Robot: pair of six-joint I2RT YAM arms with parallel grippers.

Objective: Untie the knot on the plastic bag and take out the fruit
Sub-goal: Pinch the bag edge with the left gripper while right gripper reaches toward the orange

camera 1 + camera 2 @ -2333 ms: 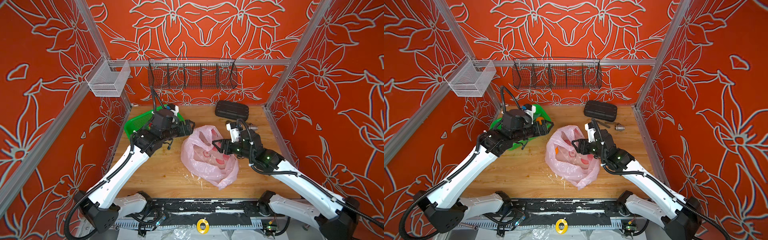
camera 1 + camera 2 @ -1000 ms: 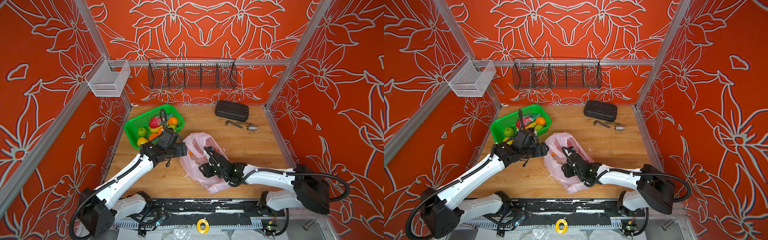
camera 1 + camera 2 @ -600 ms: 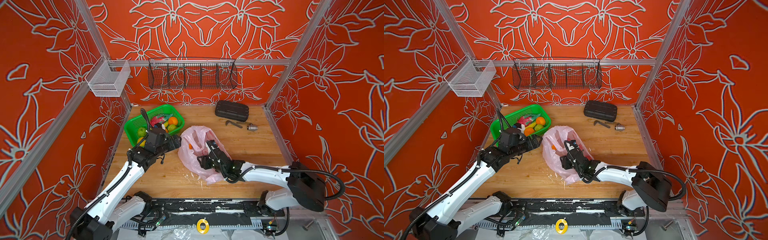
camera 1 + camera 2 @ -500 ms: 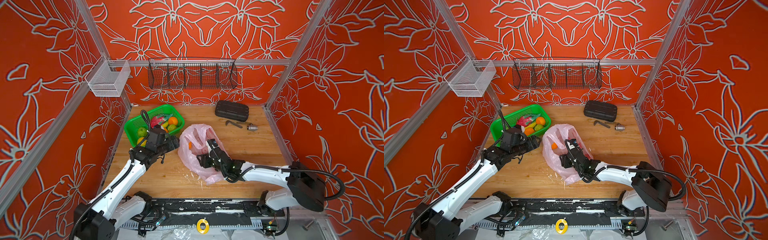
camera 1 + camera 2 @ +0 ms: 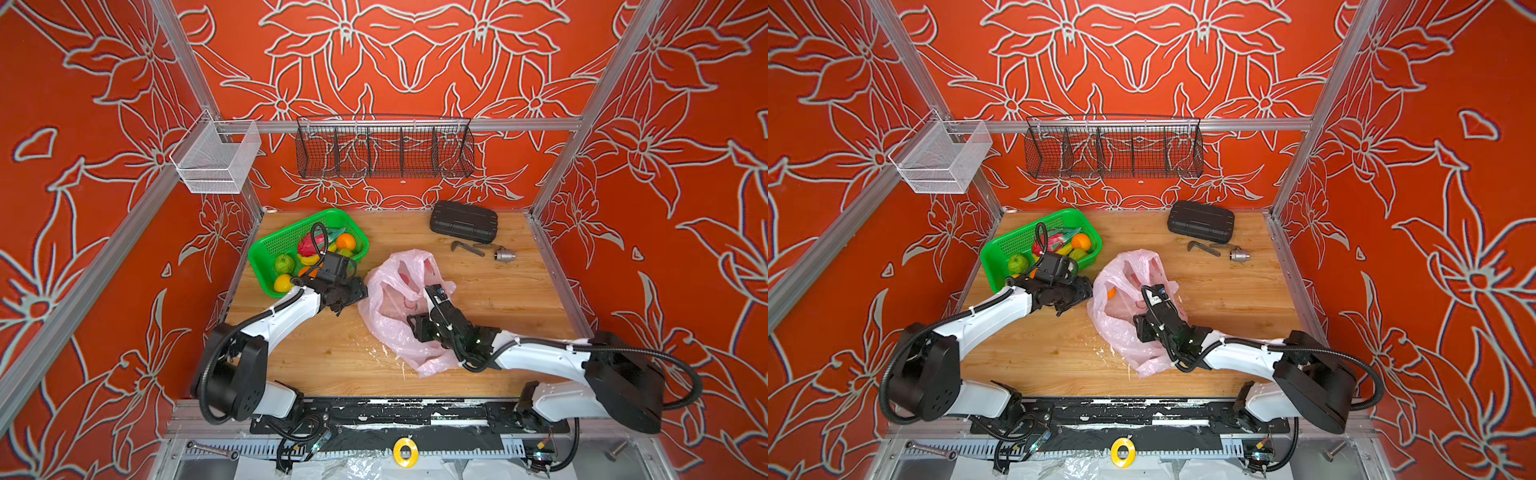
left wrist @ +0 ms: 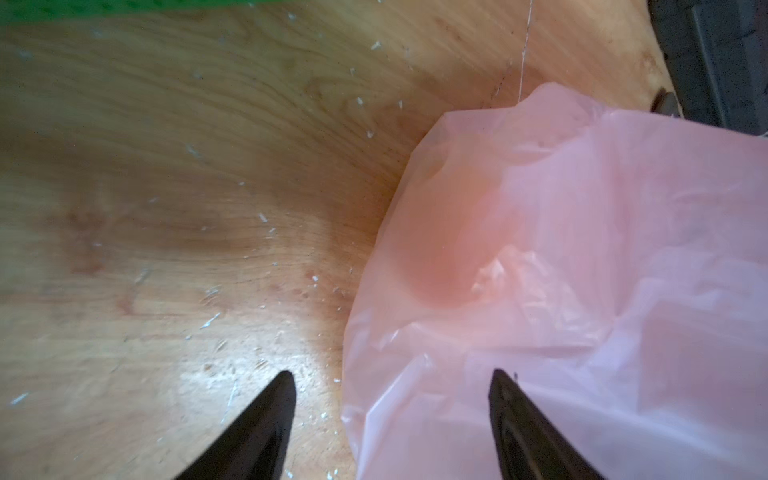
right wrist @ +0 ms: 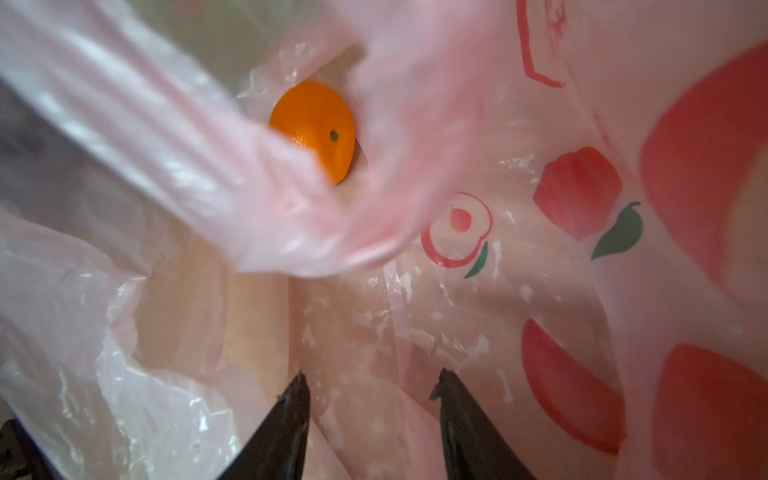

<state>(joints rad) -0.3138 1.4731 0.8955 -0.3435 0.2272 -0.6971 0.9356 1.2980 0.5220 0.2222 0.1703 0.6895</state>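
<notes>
I am bringing the empty, wide-open left hand (image 6: 391,374) back to the 9 o'clock edge of the plastic bag (image 5: 390,291). The right hand (image 7: 372,374) is idling half-open inside, empty; an orange (image 7: 316,129) is awaiting removal.

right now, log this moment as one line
left fingers: open, at plastic bag edge | right fingers: open, inside bag | orange: in bag | green basket: holds fruit

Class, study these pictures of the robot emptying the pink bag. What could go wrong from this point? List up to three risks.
1. A loose fold of the plastic bag partly covers the orange, so the right fingers may pinch film instead of fruit.
2. The left fingers straddle the bag's edge, open; closing could drag the bag and roll the orange away.
</notes>
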